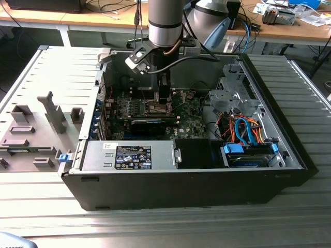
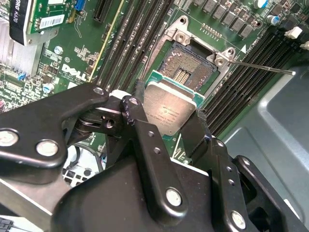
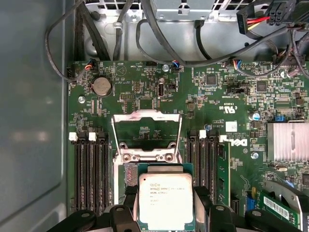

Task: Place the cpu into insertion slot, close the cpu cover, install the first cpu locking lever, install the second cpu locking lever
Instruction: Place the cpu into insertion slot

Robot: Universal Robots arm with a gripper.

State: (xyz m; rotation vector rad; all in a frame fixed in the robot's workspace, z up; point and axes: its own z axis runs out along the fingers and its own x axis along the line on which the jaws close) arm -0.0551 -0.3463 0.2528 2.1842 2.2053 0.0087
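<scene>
My gripper [image 2: 169, 110] is shut on the cpu [image 2: 170, 112], a small square chip with a dull silver top, held by two opposite edges between black fingers [image 2: 140, 104]. The cpu hangs just above the insertion slot [image 2: 190, 67], whose pin field lies uncovered on the green board. In the first wrist view the cpu [image 3: 165, 200] hides most of the slot, and the cpu cover [image 3: 147, 133], a silver frame with a window, stands swung open beyond it. A thin locking lever [image 2: 263, 67] sticks out beside the slot. In the exterior view the gripper [image 1: 163, 99] reaches down into the open computer case.
Black memory slots [image 3: 89, 169] flank the socket on both sides. A finned heat sink [image 3: 288, 141] and a card [image 2: 29, 19] lie nearby. Black cables [image 3: 145, 43] run along the board's edge. The case [image 1: 289, 155] holds a power supply [image 1: 129, 155] and drives with orange and blue cables [image 1: 248, 132].
</scene>
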